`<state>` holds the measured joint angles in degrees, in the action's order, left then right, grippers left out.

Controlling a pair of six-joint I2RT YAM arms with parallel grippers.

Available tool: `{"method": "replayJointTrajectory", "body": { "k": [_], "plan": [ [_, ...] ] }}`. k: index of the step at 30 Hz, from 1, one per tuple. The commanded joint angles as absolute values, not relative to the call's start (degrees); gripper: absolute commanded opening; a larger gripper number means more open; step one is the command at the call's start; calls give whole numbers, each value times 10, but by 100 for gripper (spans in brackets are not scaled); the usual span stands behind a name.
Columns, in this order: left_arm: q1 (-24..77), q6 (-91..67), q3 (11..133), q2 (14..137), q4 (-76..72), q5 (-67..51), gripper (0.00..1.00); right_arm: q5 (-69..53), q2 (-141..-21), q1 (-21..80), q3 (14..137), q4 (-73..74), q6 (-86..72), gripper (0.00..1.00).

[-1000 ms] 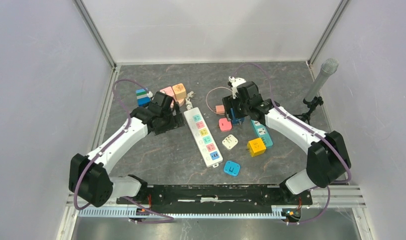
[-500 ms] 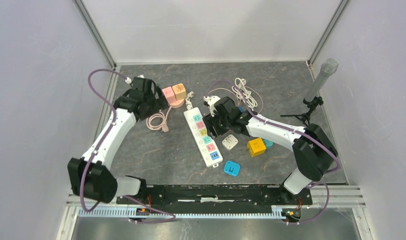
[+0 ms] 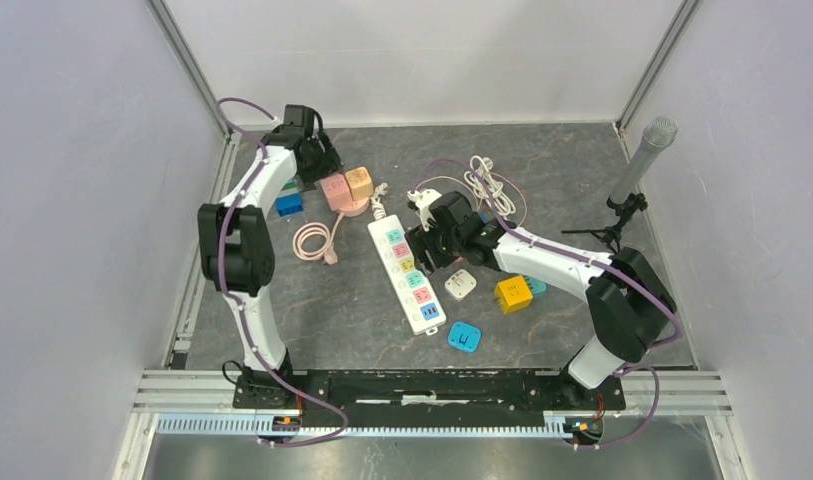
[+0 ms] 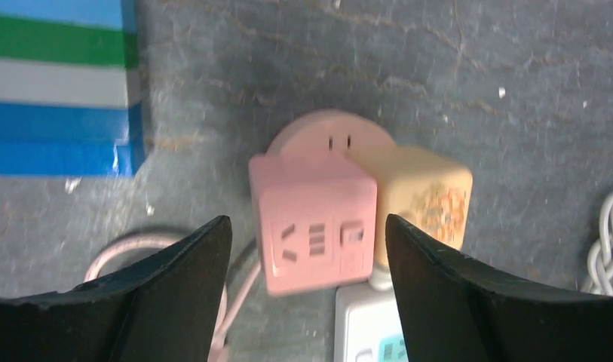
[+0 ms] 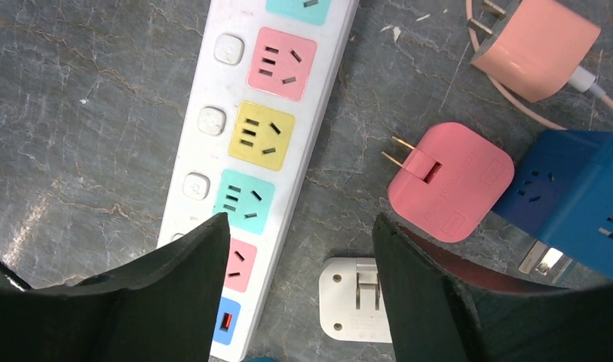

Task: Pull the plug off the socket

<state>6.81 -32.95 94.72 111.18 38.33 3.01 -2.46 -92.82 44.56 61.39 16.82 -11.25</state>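
Left tool (image 4: 307, 226) spread wide over the far left of the tabletop (image 3: 312, 310), nothing in its grip. Between its fingers (image 4: 175, 286) in the wrist view: the plug (image 4: 314, 249), a pink cube, apart from both and seated on the round pink socket (image 4: 329, 128). Hard against the plug's right face, an orange cube (image 4: 424, 196) on the same socket, leaving no gap on that side. On the plug's left, bare tabletop out to a striped block (image 4: 58, 83) near the left wall. Just near of the socket, a loop of pink cord (image 3: 312, 240) and the far end of the white strip (image 3: 407, 275), close by. Beyond the socket, a band of bare tabletop up to the back wall. Height of the fingers over the plug: impossible to tell.

Right tool (image 5: 299, 222) likewise wide open and empty, over the right edge of the strip at mid-length, well apart from the socket. To its right, a crowd of loose adapters: a pink one (image 5: 450, 181) with prongs out, a blue one (image 5: 582, 200) touching it, a white one (image 5: 356, 298) just near of them. Farther right, a yellow one (image 3: 513, 294). Behind the right arm, a coiled white cable (image 3: 492, 185). By the right wall, a microphone (image 3: 642, 165) on its stand.
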Motion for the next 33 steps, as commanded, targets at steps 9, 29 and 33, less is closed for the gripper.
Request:
{"method": "replayJointTrajectory", "body": {
  "k": [9,29,33],
  "plan": [
    [63,-303,970,1171,369,-58,78,-8,-954,444,690,172,-57,77],
    [64,-204,746,987,470,-52,68,-99,-1077,439,814,127,-99,76],
    [64,-195,680,921,476,-98,68,-149,-1069,439,791,81,-107,81]
  ]
}}
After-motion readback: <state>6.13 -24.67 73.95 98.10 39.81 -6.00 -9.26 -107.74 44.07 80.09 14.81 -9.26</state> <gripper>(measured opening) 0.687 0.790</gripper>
